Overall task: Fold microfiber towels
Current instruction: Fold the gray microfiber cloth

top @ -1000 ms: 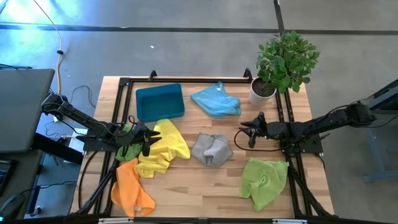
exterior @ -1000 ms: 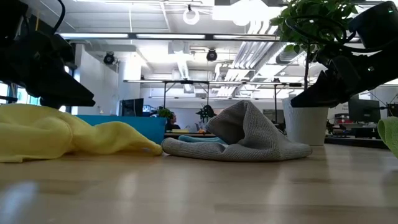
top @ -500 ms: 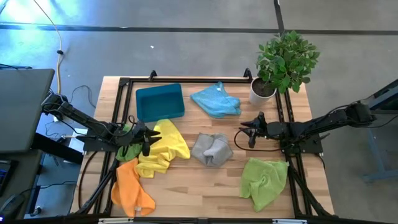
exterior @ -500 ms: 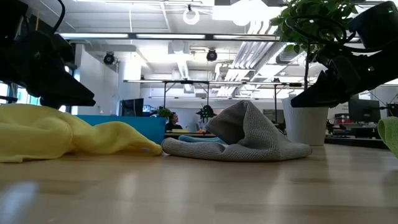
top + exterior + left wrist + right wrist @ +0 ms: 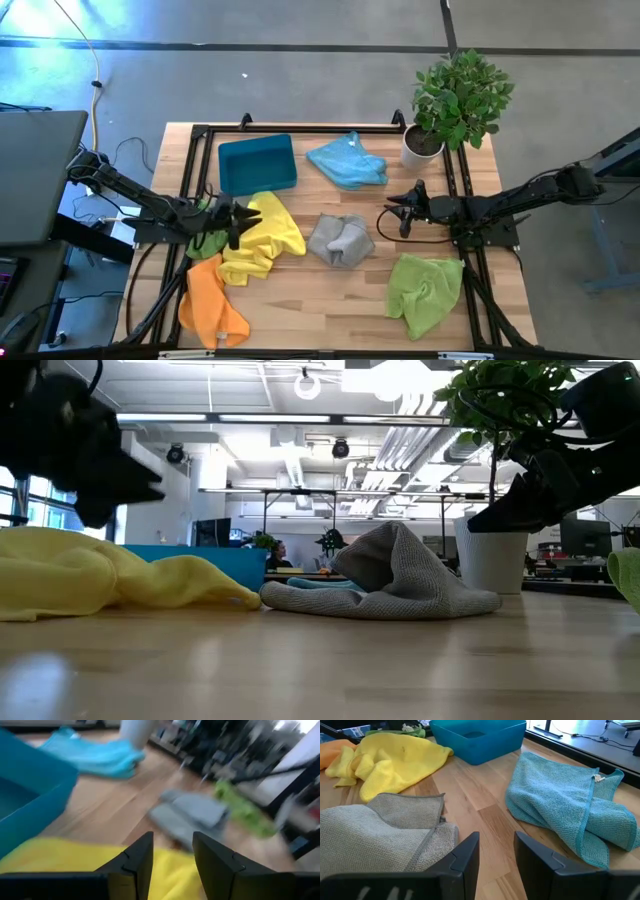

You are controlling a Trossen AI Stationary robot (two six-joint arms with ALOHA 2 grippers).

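Crumpled towels, teal tray (image 5: 257, 163) and potted plant (image 5: 455, 100) crowd our table

Our left gripper (image 5: 236, 222) over yellow towel (image 5: 265, 238), right gripper (image 5: 402, 214) beside grey towel (image 5: 338, 240): both parted, empty

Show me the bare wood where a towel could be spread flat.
Best patch: the front strip of table between the orange towel and the lime green towel, in front of the grey towel. A narrower gap lies between the grey towel and the light blue towel. Crowded: the left side, where yellow towel, orange towel and teal tray bunch under the left gripper.
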